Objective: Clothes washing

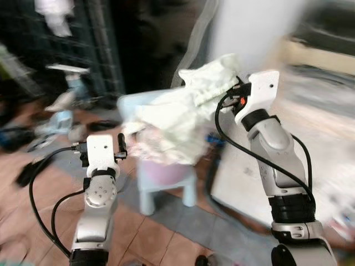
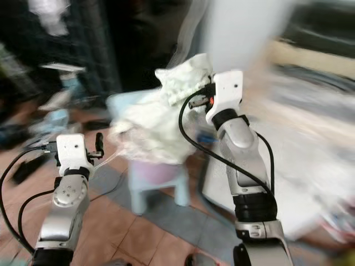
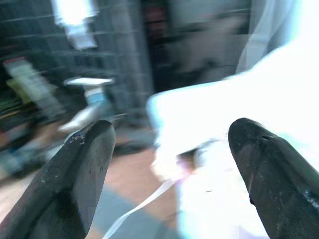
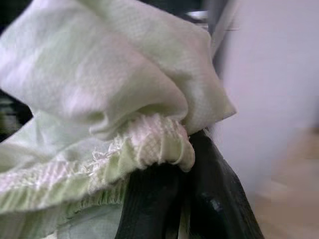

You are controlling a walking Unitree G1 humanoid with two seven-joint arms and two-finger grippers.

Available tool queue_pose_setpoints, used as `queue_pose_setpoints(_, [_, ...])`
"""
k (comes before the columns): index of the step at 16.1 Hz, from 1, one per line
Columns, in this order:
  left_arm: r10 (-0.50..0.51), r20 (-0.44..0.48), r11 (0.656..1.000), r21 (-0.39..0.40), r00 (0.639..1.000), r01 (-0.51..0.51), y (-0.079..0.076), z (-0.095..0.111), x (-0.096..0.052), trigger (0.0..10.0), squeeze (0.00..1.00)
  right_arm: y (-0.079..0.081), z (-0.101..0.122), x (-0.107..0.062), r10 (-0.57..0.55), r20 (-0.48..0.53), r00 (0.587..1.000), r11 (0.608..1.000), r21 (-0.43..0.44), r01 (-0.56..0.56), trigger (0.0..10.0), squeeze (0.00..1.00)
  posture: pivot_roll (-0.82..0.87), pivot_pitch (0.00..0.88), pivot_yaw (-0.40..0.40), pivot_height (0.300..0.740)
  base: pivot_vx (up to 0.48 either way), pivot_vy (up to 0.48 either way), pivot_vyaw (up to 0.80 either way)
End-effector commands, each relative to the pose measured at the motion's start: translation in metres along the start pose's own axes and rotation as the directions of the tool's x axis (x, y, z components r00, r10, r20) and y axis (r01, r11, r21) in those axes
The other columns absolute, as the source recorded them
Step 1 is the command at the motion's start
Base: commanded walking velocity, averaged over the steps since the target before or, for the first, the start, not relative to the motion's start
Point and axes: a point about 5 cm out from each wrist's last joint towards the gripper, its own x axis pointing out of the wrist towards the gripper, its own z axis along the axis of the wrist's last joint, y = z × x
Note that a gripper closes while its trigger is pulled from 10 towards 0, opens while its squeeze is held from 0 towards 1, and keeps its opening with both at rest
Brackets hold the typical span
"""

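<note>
**Robot lifts a pale green garment from a heap of laundry**

The head cameras are blurred by motion. The right gripper [image 1: 237,88] is raised at centre right, its two black fingers pinched together on a pale green, soft cotton garment with a gathered elastic hem [image 1: 213,80]. The right wrist camera shows that ribbed hem bunched over the closed fingertips [image 4: 199,199]. The garment hangs from the gripper down toward a loose heap of light-coloured clothes [image 1: 166,130], which sits in a pale pink round plastic tub [image 1: 163,172] on a small light blue plastic stool [image 1: 166,194] at the centre of the scene, on a brown tiled floor [image 1: 150,235].

The left gripper [image 1: 102,149] hovers low on the near left, just beside the heap, its fingers [image 3: 75,169] spread apart and holding nothing.

A white wall [image 1: 255,33] stands far right; a dark metal grille lies far left.

The garment looks light, limp and stretchy. It will likely sag, trail and snag other clothes. The thick elastic hem seems the firmest place to grip.
</note>
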Motion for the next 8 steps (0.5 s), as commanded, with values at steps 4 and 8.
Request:
queue_pose_setpoints(4, [-0.021,0.007,1.0,-0.005,1.0,0.021,-0.0026,0.0032,0.0006,10.0,0.0,-0.011,0.0109,0.0055,-0.042,0.044,0.998,0.999,-0.02,0.043,10.0,0.0,0.01,0.0,0.011,0.74,0.0,-0.297,-0.8])
queue_pose_setpoints(8, [-0.021,0.006,1.0,-0.007,1.0,0.021,-0.0027,0.0028,0.0006,10.0,0.0,-0.0106,0.0098,0.0048,-0.042,0.042,0.998,0.999,-0.023,0.043,10.0,0.0,0.01,0.0,0.011,0.74,0.0,-0.15,-0.73])
